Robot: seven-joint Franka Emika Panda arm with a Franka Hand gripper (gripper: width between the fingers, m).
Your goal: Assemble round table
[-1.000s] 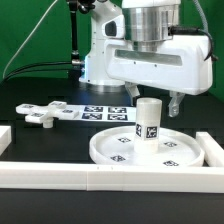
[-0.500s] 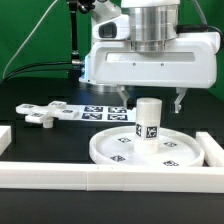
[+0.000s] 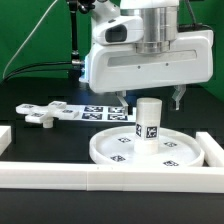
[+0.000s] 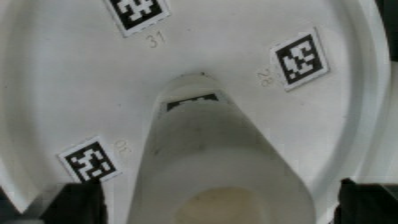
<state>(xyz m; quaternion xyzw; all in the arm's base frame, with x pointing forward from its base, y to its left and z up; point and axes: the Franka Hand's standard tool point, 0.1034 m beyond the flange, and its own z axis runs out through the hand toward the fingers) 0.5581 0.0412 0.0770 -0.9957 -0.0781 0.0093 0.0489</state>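
Note:
The large round rimmed disc (image 3: 146, 149) lies on the black table, white with small tags. The short cylindrical post (image 3: 148, 119) stands upright at its middle. My gripper (image 3: 150, 97) hangs open just above the post's top, one finger on each side and clear of it. In the wrist view the post (image 4: 217, 150) rises from the disc (image 4: 214, 40) toward the camera, between my dark fingertips (image 4: 71, 205) at the frame's corners. The four-armed cross piece (image 3: 38, 113) stands raised on a short peg on the table at the exterior view's left.
The marker board (image 3: 100, 110) lies behind the disc. Long white border rails run along the front (image 3: 100, 177) and at the exterior view's right (image 3: 212, 148). A green backdrop and cables stand behind the arm.
The gripper has turned a lot in place. The post stays standing on the disc.

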